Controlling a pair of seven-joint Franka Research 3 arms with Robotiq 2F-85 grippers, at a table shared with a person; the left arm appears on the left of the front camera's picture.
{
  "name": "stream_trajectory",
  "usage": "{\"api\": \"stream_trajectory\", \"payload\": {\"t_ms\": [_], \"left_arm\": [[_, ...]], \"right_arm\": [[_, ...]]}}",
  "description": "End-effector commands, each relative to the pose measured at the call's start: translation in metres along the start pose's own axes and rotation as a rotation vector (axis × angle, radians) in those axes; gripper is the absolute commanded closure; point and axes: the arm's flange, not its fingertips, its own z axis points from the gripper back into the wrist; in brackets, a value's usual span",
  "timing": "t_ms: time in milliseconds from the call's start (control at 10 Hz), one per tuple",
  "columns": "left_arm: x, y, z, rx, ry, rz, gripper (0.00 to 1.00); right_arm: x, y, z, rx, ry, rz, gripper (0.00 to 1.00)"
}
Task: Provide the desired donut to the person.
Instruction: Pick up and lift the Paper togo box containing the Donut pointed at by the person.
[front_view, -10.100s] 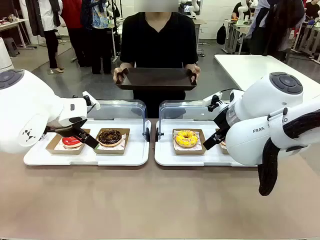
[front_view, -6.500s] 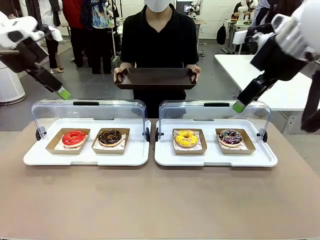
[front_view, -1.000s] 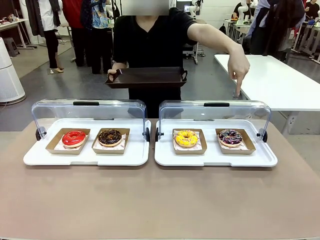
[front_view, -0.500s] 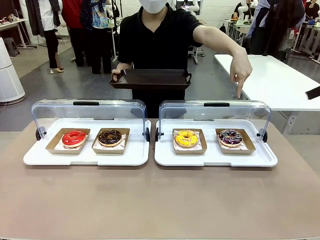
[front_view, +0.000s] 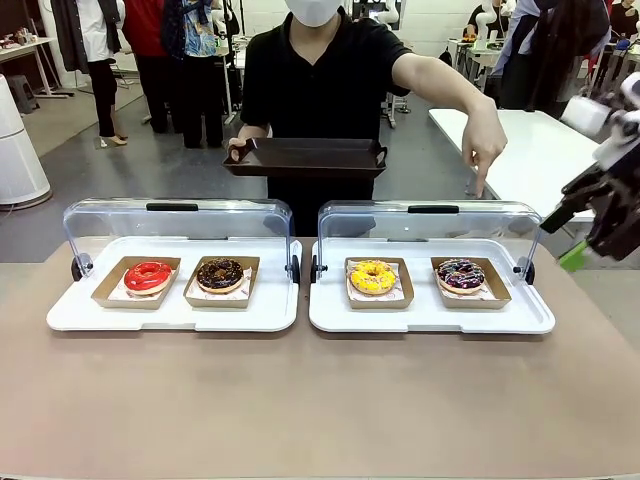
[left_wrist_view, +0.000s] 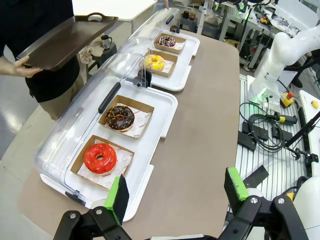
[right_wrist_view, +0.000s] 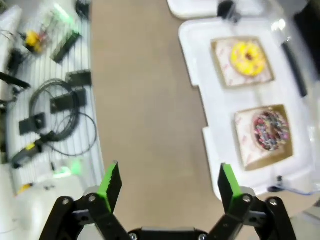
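So the right gripper (front_view: 568, 238) just swung in beside the right-hand white plastic tray (front_view: 430, 318), fingers spread wide and empty, and the person's hand (front_view: 483, 140) points down over that tray's sprinkled dark donut (front_view: 460, 274) at its outer end, so I reckon that's the pick.

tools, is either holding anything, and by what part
Nothing is held: the left tool and the right tool are both open and empty.
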Motion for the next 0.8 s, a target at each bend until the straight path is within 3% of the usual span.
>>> {"api": "stream_trajectory", "payload": {"t_ms": [0,200,300,600,700], "left_arm": [[0.001,-0.001,0.0,-0.002,-0.005,-0.002,0.0],[0.001,-0.001,0.0,-0.002,-0.005,-0.002,0.0],[0.001,-0.001,0.0,-0.002,-0.005,-0.002,0.0],[0.001,-0.001,0.0,-0.002,-0.005,-0.002,0.0],[0.001,-0.001,0.0,-0.002,-0.005,-0.002,0.0]], "right_arm": [[-0.002,0.001,-0.04,-0.097,0.135,0.026,0.0],[-0.004,0.001,-0.075,-0.122,0.233,0.086,0.0],[-0.005,-0.006,-0.088,-0.076,0.272,0.082,0.0],[-0.011,-0.022,-0.092,0.036,0.245,-0.013,0.0],[-0.008,-0.009,-0.099,-0.033,0.273,0.061,0.0]]}}
